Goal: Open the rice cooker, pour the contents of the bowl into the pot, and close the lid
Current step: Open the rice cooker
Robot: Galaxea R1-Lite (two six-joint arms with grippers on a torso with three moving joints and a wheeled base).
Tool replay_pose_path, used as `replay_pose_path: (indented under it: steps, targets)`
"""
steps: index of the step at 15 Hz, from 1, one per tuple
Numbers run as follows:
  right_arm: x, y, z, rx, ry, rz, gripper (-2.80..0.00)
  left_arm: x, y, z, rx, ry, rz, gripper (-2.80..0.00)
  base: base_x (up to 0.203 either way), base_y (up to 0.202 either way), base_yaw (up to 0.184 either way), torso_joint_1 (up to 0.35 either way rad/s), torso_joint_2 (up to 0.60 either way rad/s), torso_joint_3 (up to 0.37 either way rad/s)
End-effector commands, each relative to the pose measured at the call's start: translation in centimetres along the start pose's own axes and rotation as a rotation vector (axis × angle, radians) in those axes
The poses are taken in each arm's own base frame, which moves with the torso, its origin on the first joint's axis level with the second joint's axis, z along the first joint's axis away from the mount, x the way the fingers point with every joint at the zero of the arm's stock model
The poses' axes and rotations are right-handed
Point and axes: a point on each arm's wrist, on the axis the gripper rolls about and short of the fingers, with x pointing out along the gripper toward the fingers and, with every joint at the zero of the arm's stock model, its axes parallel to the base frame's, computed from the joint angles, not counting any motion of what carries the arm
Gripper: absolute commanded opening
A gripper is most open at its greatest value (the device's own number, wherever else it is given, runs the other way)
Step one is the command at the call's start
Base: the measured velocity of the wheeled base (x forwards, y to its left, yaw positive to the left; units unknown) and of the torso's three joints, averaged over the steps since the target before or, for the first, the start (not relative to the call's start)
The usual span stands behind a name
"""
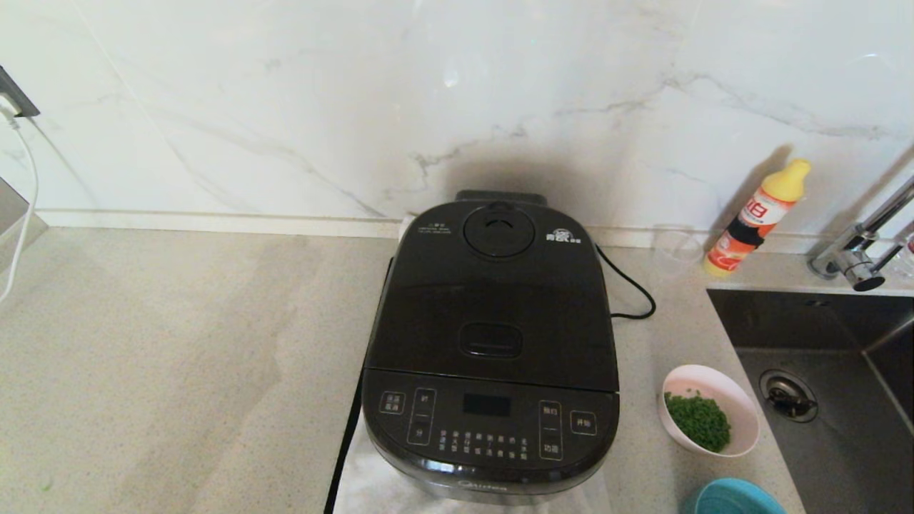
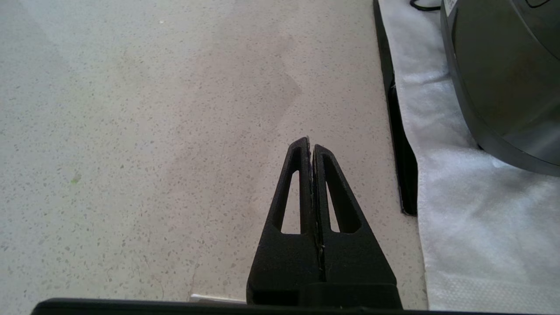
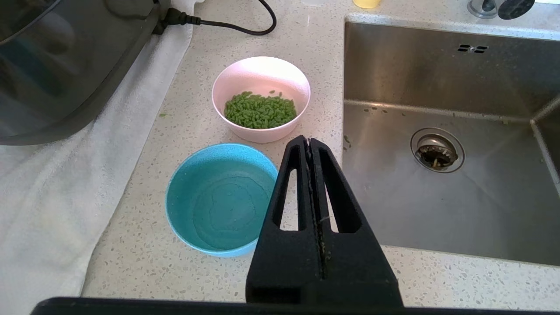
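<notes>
The glossy black rice cooker (image 1: 491,414) stands in the middle of the counter on a white cloth, its lid (image 1: 493,300) down, so the pot is hidden. To its right sits a small pink bowl (image 1: 742,410) (image 3: 261,76) holding green grains, with a blue bowl (image 3: 221,199) (image 1: 739,497) of clear water nearer me. My left gripper (image 2: 310,142) hangs shut and empty over bare counter left of the cooker. Above the counter beside the blue bowl, my right gripper (image 3: 309,141) is shut and empty too. Neither arm shows in the head view.
A steel sink (image 1: 842,400) (image 3: 450,131) with a tap lies right of the bowls. A yellow-capped orange bottle (image 1: 757,218) and a clear cup (image 1: 676,250) stand by the back wall. The black power cord (image 1: 628,285) curls to the right of the cooker.
</notes>
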Motion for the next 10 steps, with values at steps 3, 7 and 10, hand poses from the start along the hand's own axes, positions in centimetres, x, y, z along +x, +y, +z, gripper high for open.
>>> replay_pose_path:
  steps: [3,7,10]
  targets:
    - [0.0,0.0,0.0,0.0,-0.001,0.0,-2.8,0.1,0.0,-0.2,0.011,0.009,-0.003,-2.8,0.0,0.0,0.0,0.0,0.0,0.0]
    - [0.0,0.0,0.0,0.0,-0.001,0.0,-2.8,-0.6,-0.1,2.2,0.031,-0.087,-0.035,-2.8,0.0,0.0,0.0,0.0,0.0,0.0]
    - [0.0,0.0,0.0,0.0,-0.001,0.0,-2.8,-2.7,-0.4,8.8,0.035,-0.196,-0.18,-2.8,0.0,0.0,0.0,0.0,0.0,0.0]
